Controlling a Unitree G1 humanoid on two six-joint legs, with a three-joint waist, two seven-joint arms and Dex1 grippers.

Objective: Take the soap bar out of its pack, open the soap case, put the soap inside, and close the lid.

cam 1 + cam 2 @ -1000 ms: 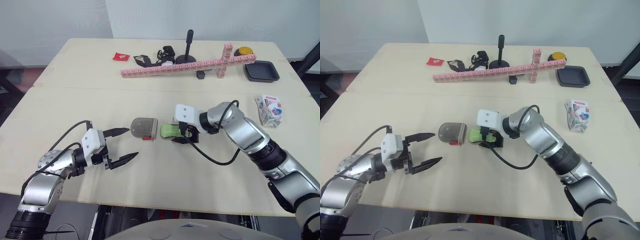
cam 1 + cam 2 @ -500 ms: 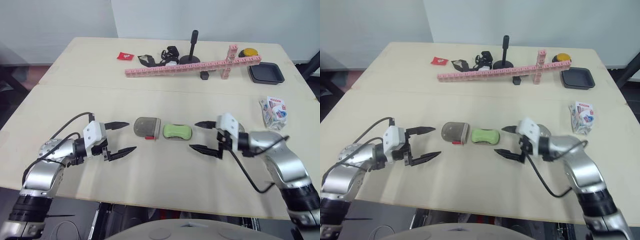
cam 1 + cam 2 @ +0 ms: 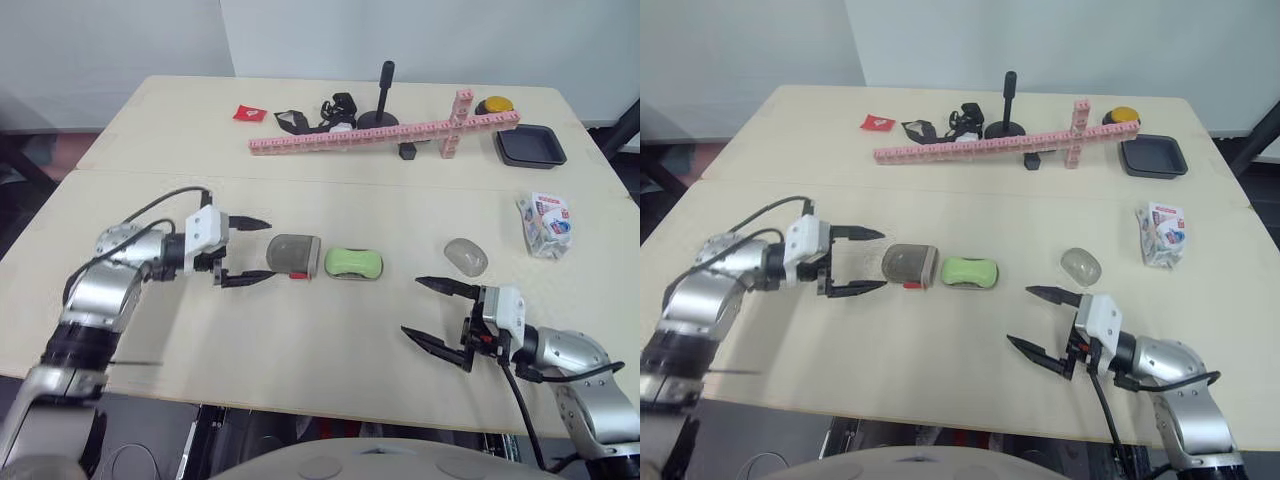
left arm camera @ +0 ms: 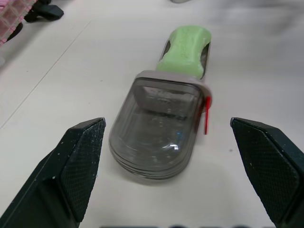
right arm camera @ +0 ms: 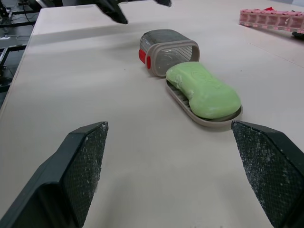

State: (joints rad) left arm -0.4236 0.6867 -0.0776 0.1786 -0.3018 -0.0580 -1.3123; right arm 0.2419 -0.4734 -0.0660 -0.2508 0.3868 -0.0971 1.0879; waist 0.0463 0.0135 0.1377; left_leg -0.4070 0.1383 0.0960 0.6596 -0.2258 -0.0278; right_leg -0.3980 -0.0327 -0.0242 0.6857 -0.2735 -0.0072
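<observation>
Soap (image 3: 353,262) is lying on its tray (image 5: 209,122); left jaws are gaping empty beside the lid (image 3: 293,255), right jaws gaping empty too.

Claws move
My right claw (image 3: 411,305) now sits back from the soap (image 3: 353,262); left claw (image 3: 268,250) has come up to the lid (image 3: 295,255).

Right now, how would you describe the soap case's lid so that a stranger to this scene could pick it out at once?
On the nearer table, look at its middle, just ahead of the open left tool. The lid lies there on its side, its mouth toward the green soap. It alone is a smoky grey see-through shell with a red tab.
</observation>
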